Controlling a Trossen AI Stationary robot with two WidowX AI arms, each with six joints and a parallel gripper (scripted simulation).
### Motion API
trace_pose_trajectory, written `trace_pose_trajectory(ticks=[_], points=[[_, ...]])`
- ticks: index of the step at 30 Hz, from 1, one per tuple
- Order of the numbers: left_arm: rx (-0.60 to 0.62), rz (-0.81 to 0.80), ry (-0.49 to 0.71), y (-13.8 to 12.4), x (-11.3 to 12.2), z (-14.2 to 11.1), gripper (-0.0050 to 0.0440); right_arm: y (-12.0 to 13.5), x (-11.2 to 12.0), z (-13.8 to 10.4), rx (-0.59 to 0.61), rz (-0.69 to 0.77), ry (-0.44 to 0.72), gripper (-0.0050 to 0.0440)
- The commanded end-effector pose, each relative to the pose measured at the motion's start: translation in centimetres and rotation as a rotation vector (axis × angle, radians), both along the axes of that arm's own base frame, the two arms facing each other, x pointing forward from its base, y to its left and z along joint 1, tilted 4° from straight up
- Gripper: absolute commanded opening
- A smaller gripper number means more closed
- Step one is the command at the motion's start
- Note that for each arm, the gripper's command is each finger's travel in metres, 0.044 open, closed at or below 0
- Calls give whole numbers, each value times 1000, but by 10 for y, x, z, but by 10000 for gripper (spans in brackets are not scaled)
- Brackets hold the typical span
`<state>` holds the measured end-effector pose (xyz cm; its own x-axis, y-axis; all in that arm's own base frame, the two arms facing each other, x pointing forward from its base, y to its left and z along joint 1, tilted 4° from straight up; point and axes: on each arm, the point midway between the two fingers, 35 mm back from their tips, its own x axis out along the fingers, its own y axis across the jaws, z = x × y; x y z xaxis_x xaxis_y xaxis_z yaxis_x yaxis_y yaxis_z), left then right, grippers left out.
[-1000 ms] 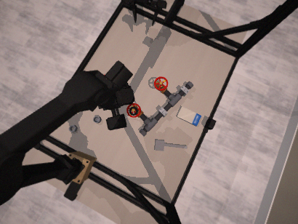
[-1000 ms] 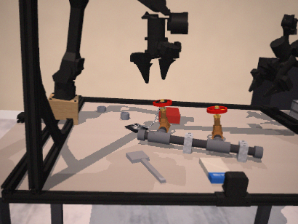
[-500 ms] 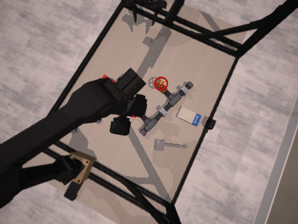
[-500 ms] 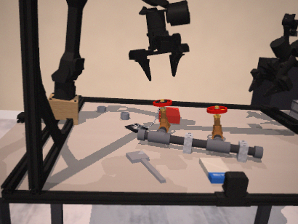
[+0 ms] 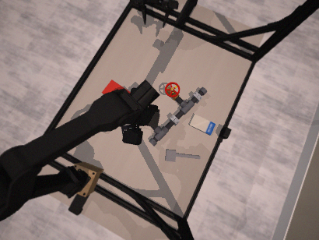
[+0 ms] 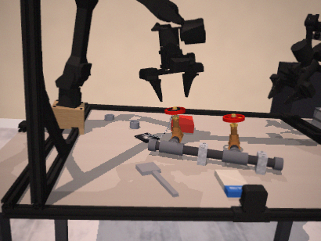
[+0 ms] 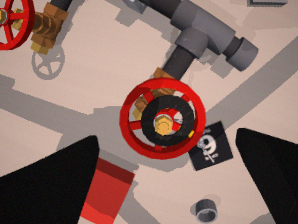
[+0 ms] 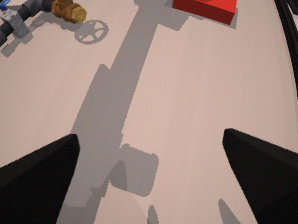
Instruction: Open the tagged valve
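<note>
Left tool: spread wide, nothing held, above the tagged valve's red spoked handwheel with black inner ring. Right tool: spread wide, nothing held, well apart from both valves. Black square tag with white marking: on the worktop, beside that valve.
</note>
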<state>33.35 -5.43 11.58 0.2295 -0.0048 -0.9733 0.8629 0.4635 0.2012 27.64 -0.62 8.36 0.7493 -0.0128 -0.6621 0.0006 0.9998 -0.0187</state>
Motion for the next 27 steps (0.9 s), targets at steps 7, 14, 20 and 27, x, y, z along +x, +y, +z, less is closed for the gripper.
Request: trace_pose_trajectory(ticks=[7, 14, 20, 27], points=[[3, 2, 12, 0, 1, -17, 400, 0, 0, 0, 0, 0, 1, 400], [3, 2, 12, 1, 3, -26, 400, 0, 0, 0, 0, 0, 1, 400], [3, 2, 12, 1, 3, -27, 400, 0, 0, 0, 0, 0, 1, 400], [3, 2, 12, 1, 3, -27, 400, 0, 0, 0, 0, 0, 1, 400]])
